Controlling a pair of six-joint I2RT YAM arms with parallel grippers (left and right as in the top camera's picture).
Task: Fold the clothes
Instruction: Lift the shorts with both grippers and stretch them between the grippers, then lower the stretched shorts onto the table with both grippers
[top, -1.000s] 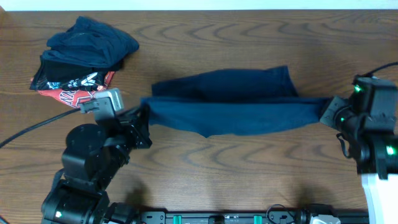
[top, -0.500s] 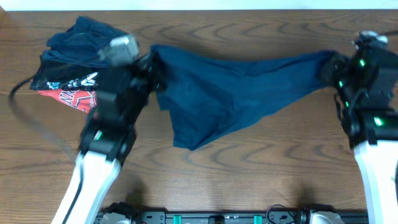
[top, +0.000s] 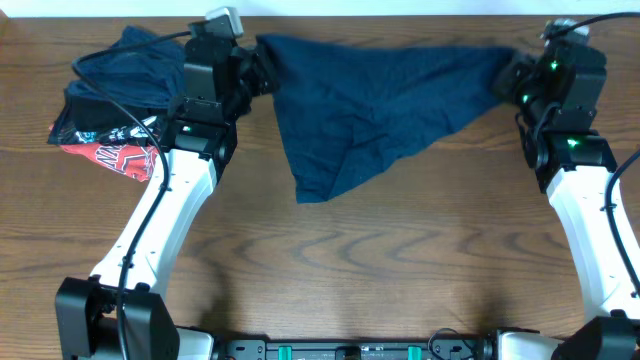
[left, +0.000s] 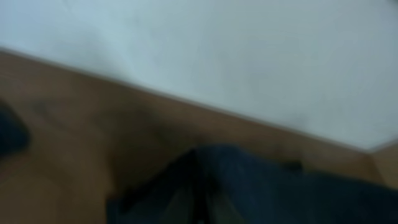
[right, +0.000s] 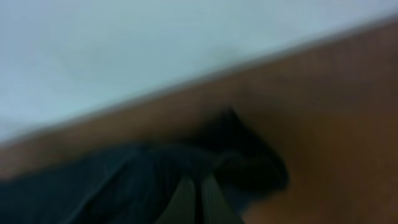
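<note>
Grippers clamped on the two upper corners of one navy garment, spread along the top of the frame.
Wooden table (top: 350, 270) underneath. The navy garment (top: 370, 100) spans between the arms with its top edge taut, the rest sagging to a point left of centre. Looks like a lift-and-spread so it can be laid flat for the first fold. Spare pile (top: 135, 75) sits upper left, just beside the left arm, with a red-and-black piece (top: 105, 152) at its lower edge. Left gripper (top: 258, 68) pinches the cloth's left corner, right gripper (top: 508, 78) the right corner. Wrist views are too blurred to show fingers, so grip is judged from the tension.
</note>
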